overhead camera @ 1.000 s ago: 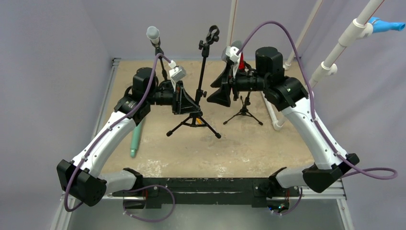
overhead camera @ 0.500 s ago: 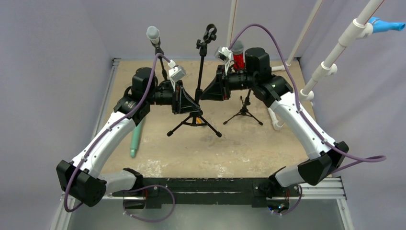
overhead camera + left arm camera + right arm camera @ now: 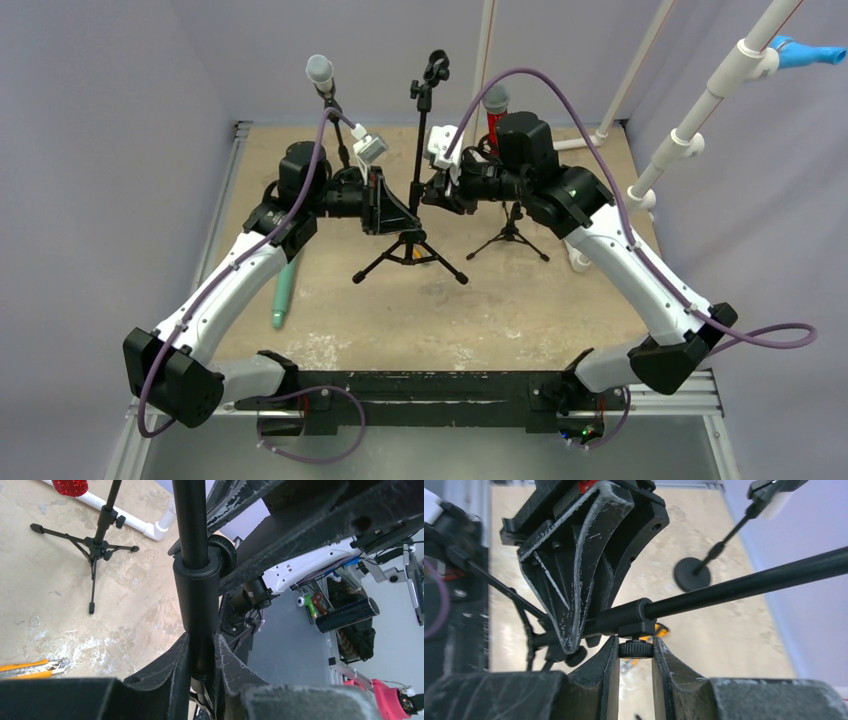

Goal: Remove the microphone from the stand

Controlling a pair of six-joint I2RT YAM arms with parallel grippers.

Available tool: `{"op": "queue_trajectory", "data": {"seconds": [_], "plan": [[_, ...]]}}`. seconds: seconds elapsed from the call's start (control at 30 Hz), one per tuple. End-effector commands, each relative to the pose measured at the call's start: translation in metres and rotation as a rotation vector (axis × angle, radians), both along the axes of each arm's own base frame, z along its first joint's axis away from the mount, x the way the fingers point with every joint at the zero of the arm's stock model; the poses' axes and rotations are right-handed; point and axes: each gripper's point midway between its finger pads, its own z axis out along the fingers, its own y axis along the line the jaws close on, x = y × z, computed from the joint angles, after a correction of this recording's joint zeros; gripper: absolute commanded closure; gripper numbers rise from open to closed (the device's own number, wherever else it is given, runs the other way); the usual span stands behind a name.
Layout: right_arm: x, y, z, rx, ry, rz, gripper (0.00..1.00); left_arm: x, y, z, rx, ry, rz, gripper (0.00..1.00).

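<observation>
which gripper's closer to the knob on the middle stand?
Right. The right gripper is closed on the knob itself; the left gripper clamps the pole just beside it.

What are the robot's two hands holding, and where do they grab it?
Both hold the middle black stand. The left jaws clamp its thick lower tube; the right jaws pinch its small knob.

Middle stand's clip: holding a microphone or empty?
Empty. The clip atop the middle stand shows as a bare ring, nothing in it.
</observation>
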Motion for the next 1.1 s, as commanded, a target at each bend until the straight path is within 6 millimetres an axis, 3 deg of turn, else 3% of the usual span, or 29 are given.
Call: {"op": "queue_trajectory", "data": {"seconds": [0.0,0.17,0.3,0.4,0.67,0.93,1.07], "plan": [[0.031,-0.02,-0.006,-0.193,-0.224,-0.133,0.81,-0.018,-0.006,0.048,-0.118,-0.123,-0.117,1.0],[0.031,-0.019,-0.008,-0.2,-0.219,-0.161,0.53,-0.016,-0.005,0.044,-0.112,-0.132,-0.106,1.0],[0.024,-0.024,-0.011,-0.185,-0.195,-0.172,0.46,-0.014,-0.004,0.039,-0.098,-0.162,-0.09,1.0],[0.006,-0.029,0.001,-0.135,-0.161,-0.136,0.45,-0.011,-0.002,0.035,-0.079,-0.183,-0.077,1.0],[-0.013,-0.048,0.056,0.08,-0.047,-0.13,0.44,-0.011,0.002,0.029,-0.035,-0.245,-0.073,1.0],[0.003,-0.06,0.123,0.368,0.106,-0.239,0.43,-0.018,0.009,0.02,0.002,-0.307,-0.079,1.0],[0.01,-0.057,0.142,0.498,0.241,-0.192,0.38,-0.02,0.01,0.015,0.016,-0.319,-0.084,1.0]]}}
